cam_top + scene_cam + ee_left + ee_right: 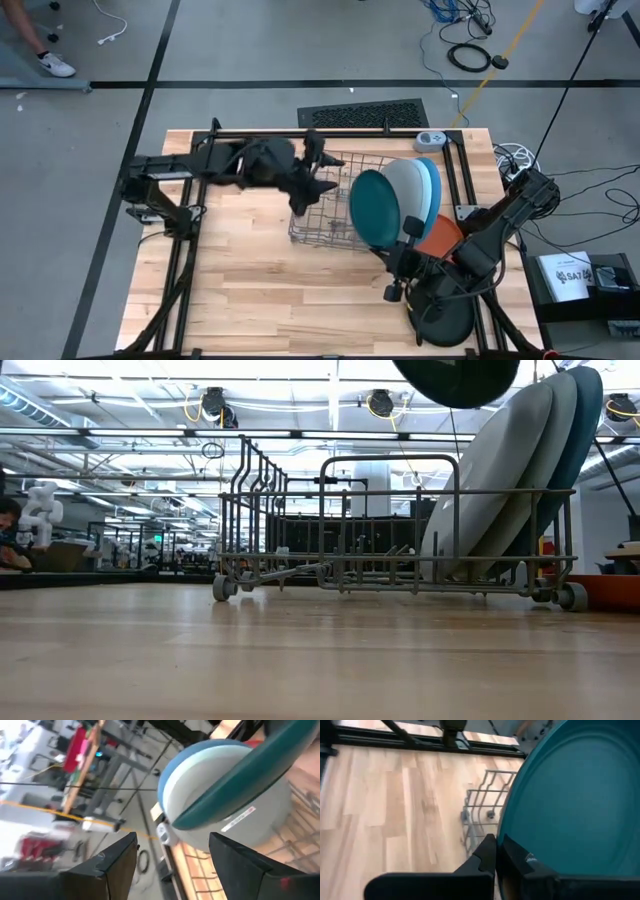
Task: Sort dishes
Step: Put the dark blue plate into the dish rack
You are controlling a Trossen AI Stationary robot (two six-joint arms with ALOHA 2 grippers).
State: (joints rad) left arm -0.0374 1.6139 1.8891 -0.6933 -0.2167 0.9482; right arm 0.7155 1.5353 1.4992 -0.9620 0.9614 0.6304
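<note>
Right end effector (496,851) — jaws clamped on the round teal plate (374,208) rim, plate above the wire dish rack (325,205). Left end effector (172,857) — jaws wide, empty, over the rack.

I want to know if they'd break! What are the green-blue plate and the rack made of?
The teal plate looks like matte plastic or glazed ceramic: smooth, softly shiny; I cannot tell which. The dish rack looks like metal wire: thin grey bent rods.

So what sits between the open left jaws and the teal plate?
In the high view, only empty wire rack slots lie between the left gripper and the teal plate, which the right gripper holds.
</note>
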